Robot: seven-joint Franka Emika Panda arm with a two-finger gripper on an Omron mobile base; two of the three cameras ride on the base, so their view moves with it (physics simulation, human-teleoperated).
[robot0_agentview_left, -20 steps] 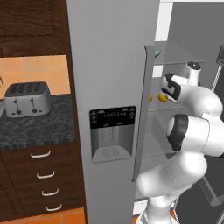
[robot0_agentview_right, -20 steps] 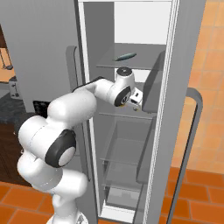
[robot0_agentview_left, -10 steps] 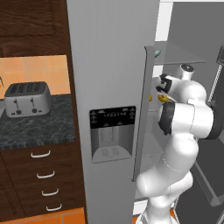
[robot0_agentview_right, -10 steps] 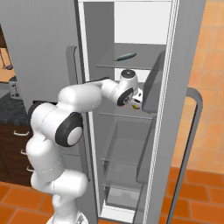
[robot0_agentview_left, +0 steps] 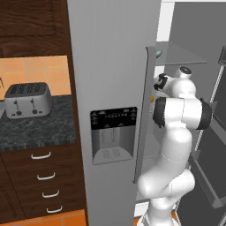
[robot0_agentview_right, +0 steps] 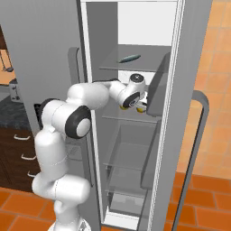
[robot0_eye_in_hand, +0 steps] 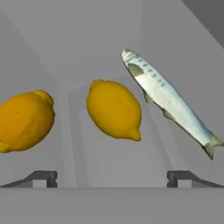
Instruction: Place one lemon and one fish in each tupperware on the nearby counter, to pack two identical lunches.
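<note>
Inside the open fridge point(robot0_agentview_right: 135, 135), on the glass shelf point(robot0_agentview_right: 131, 118) below the top one, sat the goods for packing: two lemons and a fish, seen close from the hand view. Found the middle lemon point(robot0_eye_in_hand: 114, 109) almost dead ahead of the pincer point(robot0_eye_in_hand: 112, 177), the second lemon point(robot0_eye_in_hand: 25, 120) off to one side, and the slim silver fish point(robot0_eye_in_hand: 168, 100) slanting away on the other side, all three apart from each other. Showed another fish point(robot0_agentview_right: 128, 58) lying on the top shelf in the right base view. Held the pincer's tips spread wide with nothing between them, short of the fruit and not touching it. Judged the lemon firm, light and rounded, with a waxy rind likely to roll or squirt out if pinched near its pointed ends; best taken across the fat middle, tips square to the long axis. Judged the fish soft, slick and thin, likely to sag and slide; better gripped across the thickest part of the body behind the head, not by the tail. Stood a silver toaster point(robot0_agentview_left: 27, 100) on the dark speckled desk point(robot0_agentview_left: 37, 128) left of the fridge in the left base view; could not make out any tupperware there. Reckoned the packing barely begun, with the centred lemon the likeliest first pick.
</note>
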